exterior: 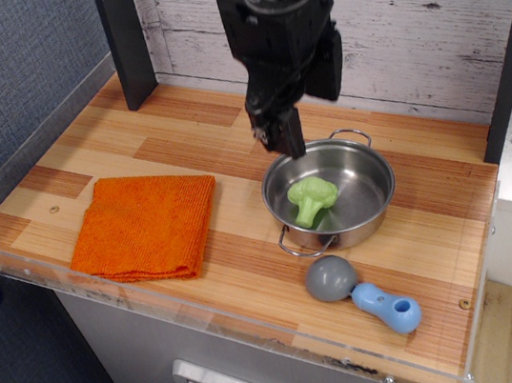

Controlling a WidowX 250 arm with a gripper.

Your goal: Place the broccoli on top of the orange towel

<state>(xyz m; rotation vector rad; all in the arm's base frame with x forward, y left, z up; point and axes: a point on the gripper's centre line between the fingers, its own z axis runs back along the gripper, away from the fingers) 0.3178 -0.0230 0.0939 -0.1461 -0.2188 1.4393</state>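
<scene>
The light-green toy broccoli [312, 198] lies inside the steel pot [372, 214] at the right of the wooden table. The bright orange towel [145, 225] lies flat at the front left, apart from the pot. My black gripper [284, 135] hangs just above the pot's far-left rim, above and behind the broccoli. It holds nothing. Its fingers [290, 131] look close together, but the gap between them does not show.
A grey-and-blue scoop-like utensil [363, 293] lies in front of the pot near the table's front edge. A dark post [126, 42] stands at the back left. A clear plastic lip [156, 293] runs along the table's front and left edges.
</scene>
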